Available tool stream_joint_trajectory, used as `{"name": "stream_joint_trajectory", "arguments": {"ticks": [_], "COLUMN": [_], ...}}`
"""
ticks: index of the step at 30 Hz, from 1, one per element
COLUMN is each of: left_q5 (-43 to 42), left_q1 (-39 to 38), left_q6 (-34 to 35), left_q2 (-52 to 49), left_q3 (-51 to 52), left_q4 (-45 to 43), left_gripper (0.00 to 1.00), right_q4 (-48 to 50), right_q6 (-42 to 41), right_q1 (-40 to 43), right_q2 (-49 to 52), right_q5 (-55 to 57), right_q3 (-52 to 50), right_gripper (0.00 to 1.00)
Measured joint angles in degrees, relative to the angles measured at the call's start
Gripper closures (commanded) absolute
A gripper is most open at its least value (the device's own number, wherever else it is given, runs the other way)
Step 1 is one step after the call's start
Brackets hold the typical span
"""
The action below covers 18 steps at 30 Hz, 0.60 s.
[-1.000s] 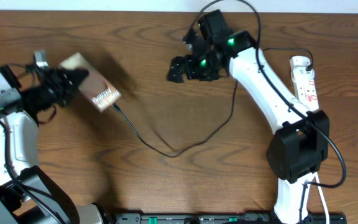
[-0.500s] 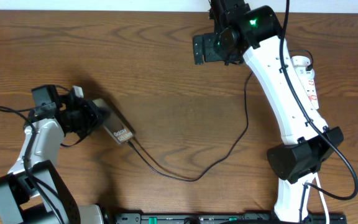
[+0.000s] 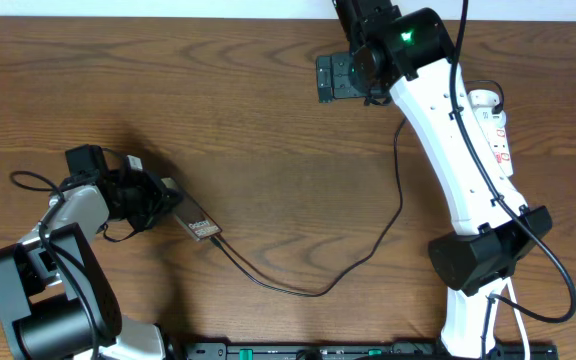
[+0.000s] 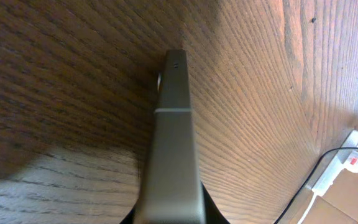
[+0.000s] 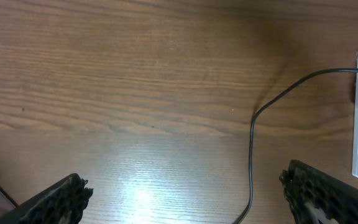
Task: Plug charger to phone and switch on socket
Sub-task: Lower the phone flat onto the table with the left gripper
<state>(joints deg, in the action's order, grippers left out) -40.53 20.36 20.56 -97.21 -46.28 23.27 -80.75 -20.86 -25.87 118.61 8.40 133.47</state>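
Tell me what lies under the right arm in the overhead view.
The socket shows partly past the arm's edge, the rest covered. The charger cable's visible stretch lies beside it.

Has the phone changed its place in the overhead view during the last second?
Yes. The phone, clamped in the left gripper, has come nearer to the front edge of the table and moved a little toward the side where the socket lies.

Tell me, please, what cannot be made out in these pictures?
1. Whether the cable tip sits in the phone: too small overhead; the left wrist view shows the phone edge-on only.
2. The power strip switches: too small overhead, partly under the right arm; cut by the frame edge in the right wrist view.
3. The left fingers on the phone: under the wrist overhead; cut by the bottom edge in the left wrist view.
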Motion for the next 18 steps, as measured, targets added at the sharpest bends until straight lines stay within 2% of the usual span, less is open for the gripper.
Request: {"name": "stream_joint_trajectory", "arguments": {"ticks": [5, 9, 14, 18], "left_q5": [-0.24, 0.28, 0.04, -0.57], "left_q1": [0.00, 0.00, 0.00, 0.00], "left_q6": [0.02, 0.37, 0.42, 0.61], "left_q2": [-0.11, -0.42, -1.07, -1.05], "left_q3": [0.00, 0.00, 0.00, -0.04], "left_q4": [-0.11, 0.33, 1.36, 2.16], "left_gripper": [0.91, 0.64, 0.63, 0.45], "right_q4": [0.00, 0.00, 0.00, 0.00], "right_q6": [0.00, 0.00, 0.00, 0.00], "right_q1": [0.00, 0.00, 0.00, 0.00], "right_q2": [0.00, 0.00, 0.00, 0.00], "right_q5": [0.24, 0.26, 0.26, 0.28], "right_q3": [0.00, 0.00, 0.00, 0.00], "right_gripper": [0.01, 0.01, 0.01, 0.01]}}
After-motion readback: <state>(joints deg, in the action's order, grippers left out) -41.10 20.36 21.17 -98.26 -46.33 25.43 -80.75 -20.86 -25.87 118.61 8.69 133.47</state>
